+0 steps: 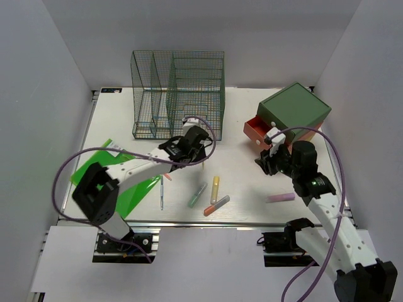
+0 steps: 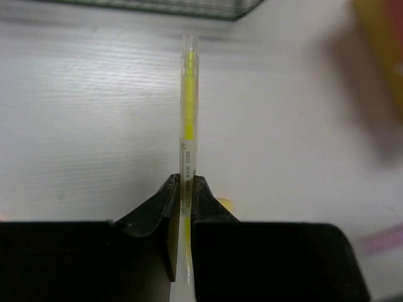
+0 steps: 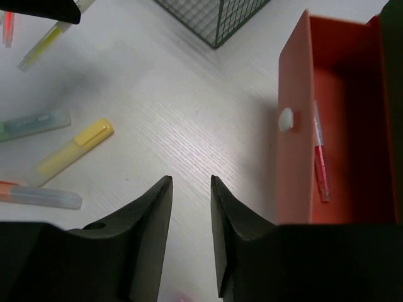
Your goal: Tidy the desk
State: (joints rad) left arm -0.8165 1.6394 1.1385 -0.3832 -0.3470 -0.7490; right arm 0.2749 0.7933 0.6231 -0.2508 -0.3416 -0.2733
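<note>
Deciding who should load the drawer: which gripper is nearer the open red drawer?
Right. The right gripper sits just beside the front of the red drawer, jaws apart, empty. The left gripper is farther off, near the green wire rack, clamped on a yellow pen.

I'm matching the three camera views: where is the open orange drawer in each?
Top external: the orange drawer sits right of centre, pulled out of the green-topped box.
Left wrist: not in it.
Right wrist: the drawer fills the right side, red pen inside.
Shared landmark: the green wire rack, near the top of all three.
</note>
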